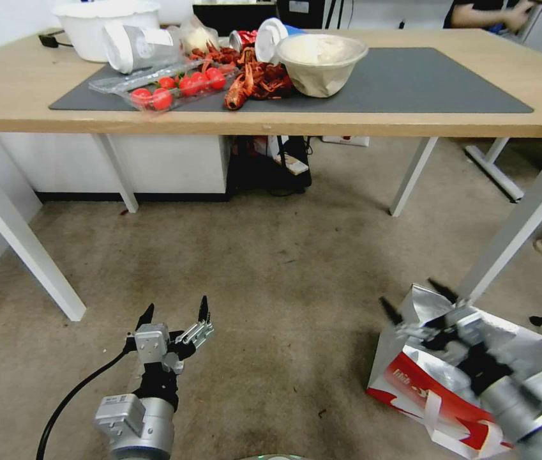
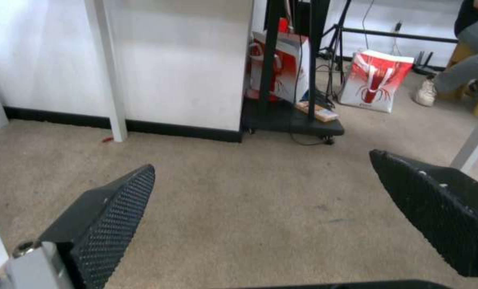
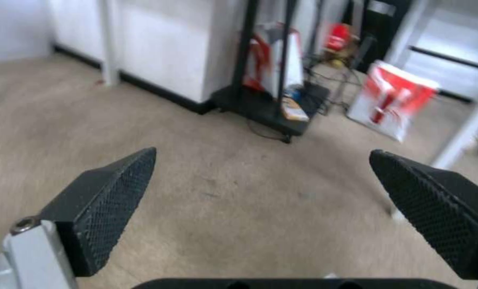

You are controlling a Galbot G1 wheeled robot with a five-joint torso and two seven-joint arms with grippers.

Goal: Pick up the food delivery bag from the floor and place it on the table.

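An office or lab room used for testing: beige carpet (image 1: 251, 255) runs under a light-wood worktop (image 1: 2, 89) on white metal legs. Beyond the worktop stand white partition panels (image 2: 180, 60), a black wheeled stand (image 2: 292, 120) trailing cables, and a tripod's legs (image 2: 356, 32), with a seated person behind.

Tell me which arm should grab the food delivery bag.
Right, probably. The right claw hangs open directly over the food delivery bag on the carpet. The left claw, also open, hangs over bare carpet, well away from the bag.
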